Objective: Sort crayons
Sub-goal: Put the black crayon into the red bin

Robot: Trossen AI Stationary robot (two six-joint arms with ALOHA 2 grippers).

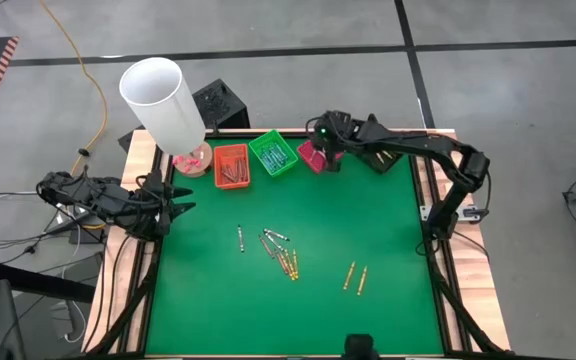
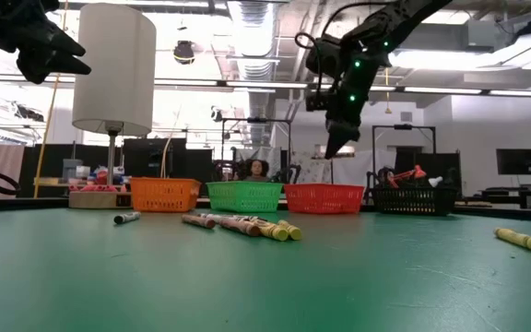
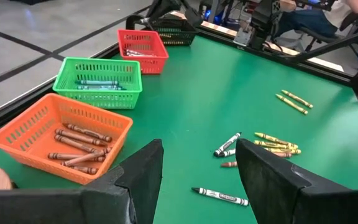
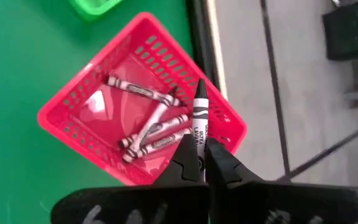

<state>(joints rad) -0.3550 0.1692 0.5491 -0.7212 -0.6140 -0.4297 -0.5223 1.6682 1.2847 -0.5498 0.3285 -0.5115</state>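
Note:
My right gripper hangs over the pink tray at the table's far edge, shut on a grey-wrapped, dark-tipped crayon. Several like crayons lie in that tray. In the low view my right gripper points down above the tray. My left gripper is open and empty at the table's left edge. Loose crayons lie flat mid-table: a cluster, a single one and two yellow ones. My right gripper pinches the crayon's wrapped shaft between its two fingers. The fingers come from above, pointing down, and the crayon lies along them with its dark tip sticking out past them. The crayon's rear end is hidden between the fingers. It is lifted clear above the pink tray.
An orange tray with brown crayons, a green tray with bluish ones and a black tray stand along the far edge. A white lamp stands at the far left corner.

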